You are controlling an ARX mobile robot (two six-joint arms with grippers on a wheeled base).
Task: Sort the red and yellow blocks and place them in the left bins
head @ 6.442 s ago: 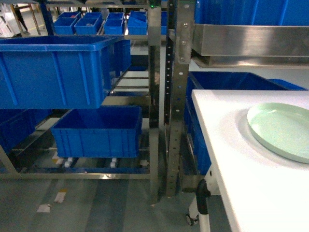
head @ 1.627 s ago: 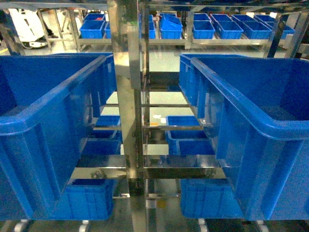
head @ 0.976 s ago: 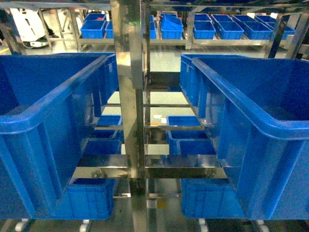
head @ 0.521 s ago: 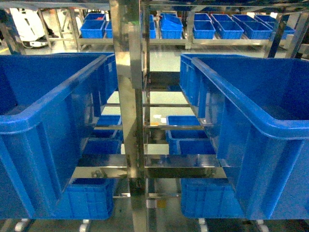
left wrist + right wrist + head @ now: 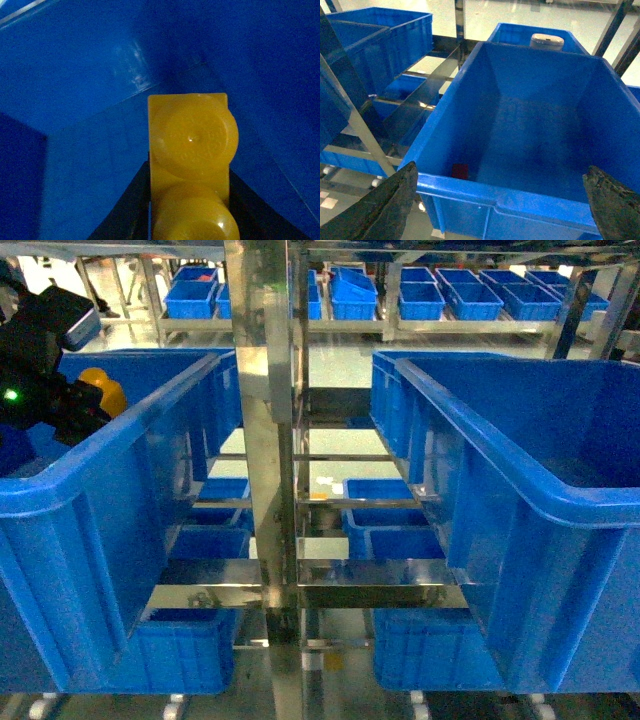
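While the glossy orange-yellow two-stud plastic brick point(image 5: 192, 175) fills the lower middle of the left wrist view, the dark fingers point(image 5: 125, 210) of the left gripper point(image 5: 85, 405) press against its two sides, pinching it. That brick hangs over the inside of the large bright-blue plastic tub on the left point(image 5: 110, 540), with only blue walls and floor behind it. From the head camera the brick shows as a yellow lump at about ten o'clock, just above the tub's rolled rim, beside the black arm. At roughly three o'clock stands the second deep blue tub on the right point(image 5: 520, 530). Looking down into it, the right wrist view shows a small dark-red block point(image 5: 460, 171) lying on its floor near the front left corner. The right gripper point(image 5: 502, 202) is spread wide, its two fingertips at the lower corners. A shiny steel rack post point(image 5: 265, 470) rises between the tubs.
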